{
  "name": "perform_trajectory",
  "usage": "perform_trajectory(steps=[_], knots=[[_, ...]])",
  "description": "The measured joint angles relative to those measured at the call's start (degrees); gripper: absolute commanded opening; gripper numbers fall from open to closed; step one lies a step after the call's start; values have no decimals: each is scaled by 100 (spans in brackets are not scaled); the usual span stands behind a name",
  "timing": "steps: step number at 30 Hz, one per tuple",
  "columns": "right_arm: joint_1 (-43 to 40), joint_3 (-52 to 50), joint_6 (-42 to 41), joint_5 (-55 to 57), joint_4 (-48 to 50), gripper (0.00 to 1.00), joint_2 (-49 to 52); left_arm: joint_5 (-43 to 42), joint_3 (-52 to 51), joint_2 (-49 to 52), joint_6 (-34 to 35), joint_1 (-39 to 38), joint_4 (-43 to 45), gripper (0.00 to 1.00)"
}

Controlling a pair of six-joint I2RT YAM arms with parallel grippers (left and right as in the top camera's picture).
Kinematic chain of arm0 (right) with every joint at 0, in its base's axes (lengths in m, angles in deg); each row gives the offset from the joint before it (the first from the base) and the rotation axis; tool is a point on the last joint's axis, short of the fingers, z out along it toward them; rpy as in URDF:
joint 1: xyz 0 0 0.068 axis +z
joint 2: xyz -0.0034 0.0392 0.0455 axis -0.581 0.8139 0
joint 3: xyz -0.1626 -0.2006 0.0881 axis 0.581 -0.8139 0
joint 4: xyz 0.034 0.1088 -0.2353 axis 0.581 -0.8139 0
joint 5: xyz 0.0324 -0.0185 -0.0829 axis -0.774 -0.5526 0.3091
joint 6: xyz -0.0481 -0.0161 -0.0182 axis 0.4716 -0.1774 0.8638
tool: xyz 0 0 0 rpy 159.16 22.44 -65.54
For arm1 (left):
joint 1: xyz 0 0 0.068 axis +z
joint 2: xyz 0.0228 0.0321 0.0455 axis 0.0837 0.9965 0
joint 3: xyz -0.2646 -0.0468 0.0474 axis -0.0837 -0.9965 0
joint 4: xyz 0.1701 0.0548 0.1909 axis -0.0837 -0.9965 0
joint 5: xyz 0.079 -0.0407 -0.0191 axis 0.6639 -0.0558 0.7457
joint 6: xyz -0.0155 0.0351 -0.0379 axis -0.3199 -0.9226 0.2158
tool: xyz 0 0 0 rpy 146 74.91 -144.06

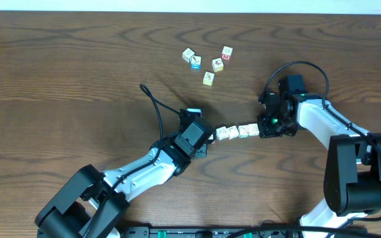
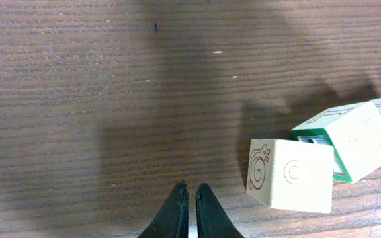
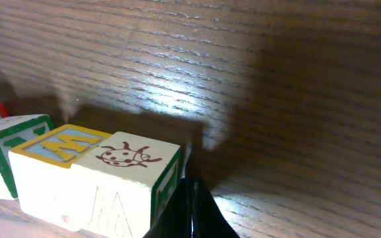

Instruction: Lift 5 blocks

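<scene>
Squeezing looked like the step in hand: left gripper [image 1: 210, 137], jaws fully closed on nothing, sat at the left end of the row of blocks [image 1: 237, 131]. Couldn't tell whether the row rested on the table [image 1: 58, 66] or hung just off it. Right gripper [image 1: 262, 127], also closed and empty, pressed the row's right end. Loose cubes [image 1: 208, 79] lay well beyond the row. Blocks lined up; lift unconfirmed.

Overhead view: fixed high above the table [image 1: 58, 59], facing straight down, with the whole worktop in frame. Left wrist view: low over the wood, very near, looking forward past the left gripper [image 2: 191, 192]. Right wrist view: likewise low and close, looking past the right gripper [image 3: 192, 198]. Shared by all three: the row of blocks [image 1: 232, 132] mid-table.
</scene>
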Motion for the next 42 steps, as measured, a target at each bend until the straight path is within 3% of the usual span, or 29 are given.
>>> perform_trajectory(steps=[18, 42], knots=[[0, 0, 2, -367, 0, 1, 2, 0, 0, 0, 92, 0, 70, 8], [0, 0, 0, -409, -170, 1, 2, -31, 0, 0, 844, 0, 96, 8]])
